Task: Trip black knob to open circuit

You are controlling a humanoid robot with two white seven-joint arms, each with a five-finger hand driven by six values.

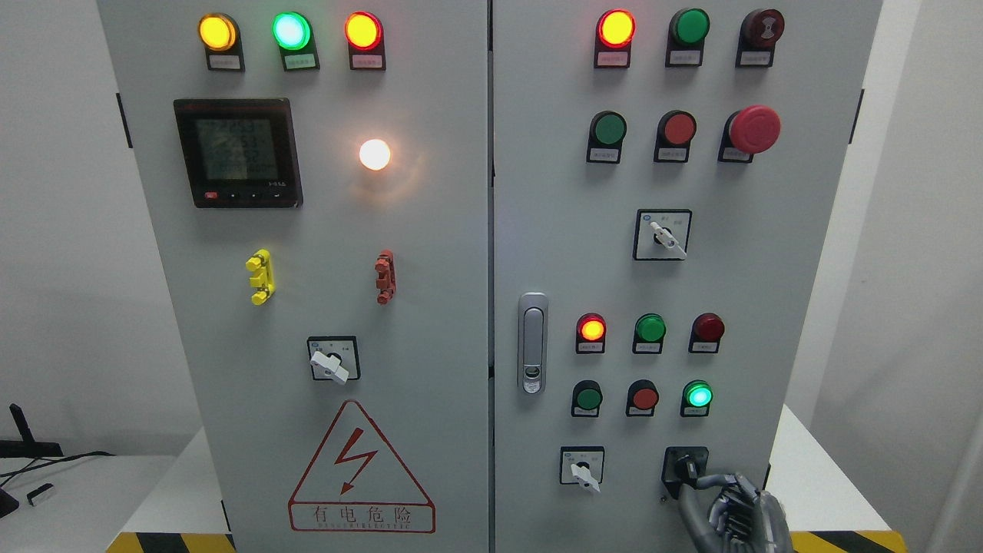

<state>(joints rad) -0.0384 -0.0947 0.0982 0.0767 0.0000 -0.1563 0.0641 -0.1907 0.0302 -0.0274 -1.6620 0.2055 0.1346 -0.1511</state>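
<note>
The black knob (683, 466) sits on its black square plate at the lower right of the grey cabinet's right door (768, 253). My right hand (726, 503) rises from the bottom edge just right of the knob. Its thumb and forefinger reach left and pinch the knob's handle, while the other fingers curl below. The knob's right side is partly hidden by these fingers. My left arm does not show.
A white selector switch (584, 470) lies left of the knob. Above are lit and unlit buttons, a red mushroom stop (754, 128) and the door latch (532, 342). The left door carries a meter (237, 151) and a warning triangle (361, 468).
</note>
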